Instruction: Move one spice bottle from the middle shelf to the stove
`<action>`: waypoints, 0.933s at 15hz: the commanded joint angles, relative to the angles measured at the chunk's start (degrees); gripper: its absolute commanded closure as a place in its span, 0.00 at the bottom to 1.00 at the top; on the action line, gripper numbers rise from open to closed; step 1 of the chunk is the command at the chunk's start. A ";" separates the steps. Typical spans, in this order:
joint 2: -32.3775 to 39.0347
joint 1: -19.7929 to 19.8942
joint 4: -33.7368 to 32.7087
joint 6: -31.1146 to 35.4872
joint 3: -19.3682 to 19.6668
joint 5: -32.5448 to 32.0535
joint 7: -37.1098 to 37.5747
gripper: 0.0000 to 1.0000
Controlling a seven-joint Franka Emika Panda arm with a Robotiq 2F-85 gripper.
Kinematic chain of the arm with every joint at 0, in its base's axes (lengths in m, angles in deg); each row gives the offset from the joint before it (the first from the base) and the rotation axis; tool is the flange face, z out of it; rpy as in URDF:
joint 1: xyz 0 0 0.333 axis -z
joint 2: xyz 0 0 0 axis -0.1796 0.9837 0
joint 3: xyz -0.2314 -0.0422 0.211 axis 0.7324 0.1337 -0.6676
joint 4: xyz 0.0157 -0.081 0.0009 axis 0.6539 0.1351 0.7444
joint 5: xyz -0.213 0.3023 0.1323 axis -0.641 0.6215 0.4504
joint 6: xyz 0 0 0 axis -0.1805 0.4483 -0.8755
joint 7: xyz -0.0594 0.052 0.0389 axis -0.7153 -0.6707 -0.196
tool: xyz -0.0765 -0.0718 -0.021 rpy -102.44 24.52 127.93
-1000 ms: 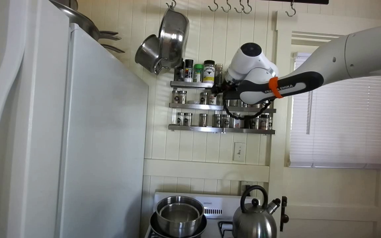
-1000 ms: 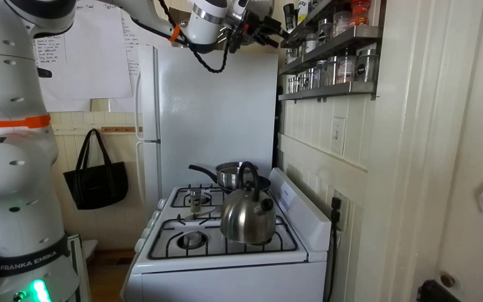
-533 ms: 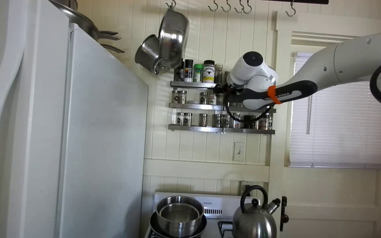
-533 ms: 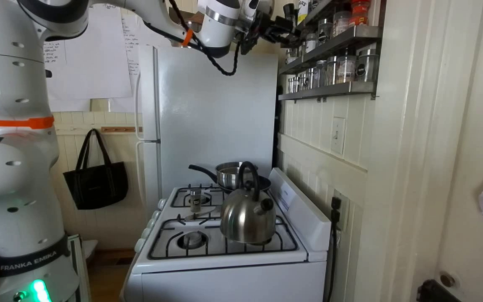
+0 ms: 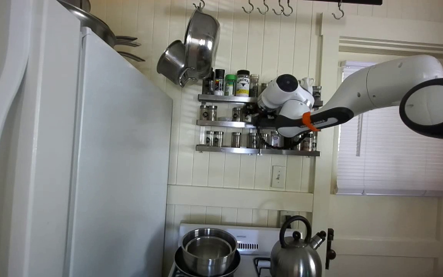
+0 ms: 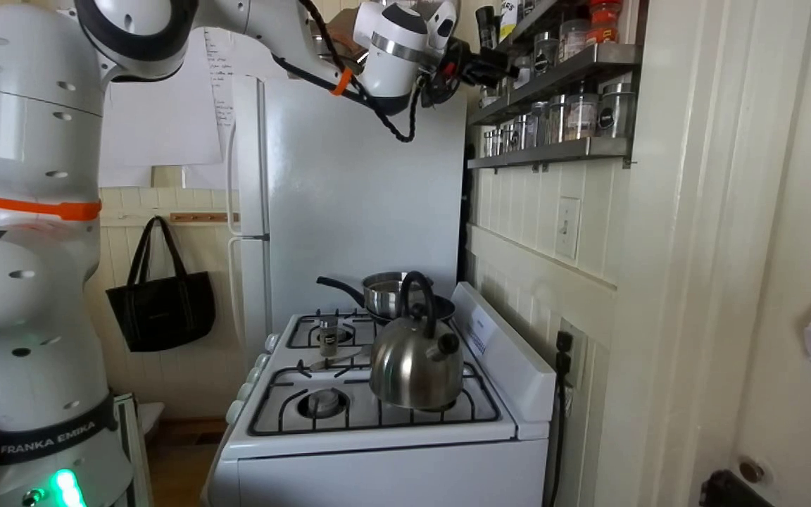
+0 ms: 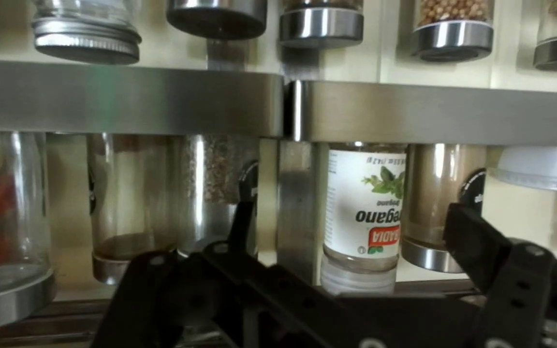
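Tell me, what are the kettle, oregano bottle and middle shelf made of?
Kettle: probably stainless steel, satin, from its soft reflections.
Oregano bottle: clear glass or plastic, I can't tell; transparent where unlabelled.
Middle shelf: likely steel, brushed, given its dull grey shine.

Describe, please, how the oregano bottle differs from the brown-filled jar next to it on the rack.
Label: the oregano bottle has a large white printed one; the brown-filled jar shows a smaller, round black one. Lid: the oregano bottle's is pale and looks translucent, while the brown-filled jar's is shiny silver. Both stand upright, side by side, on the middle shelf.
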 commanded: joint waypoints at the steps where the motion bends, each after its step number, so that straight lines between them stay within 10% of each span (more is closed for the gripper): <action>1: 3.25 -0.47 -4.23 0.96 0.76 -3.65 3.57 0.00; 4: 4.88 -0.55 -6.36 1.20 0.91 -5.05 4.75 0.00; 7: 6.10 -0.60 -7.96 1.01 0.84 -5.75 5.19 0.23; 14: 8.45 -0.55 -10.75 1.66 0.78 -6.32 6.24 0.23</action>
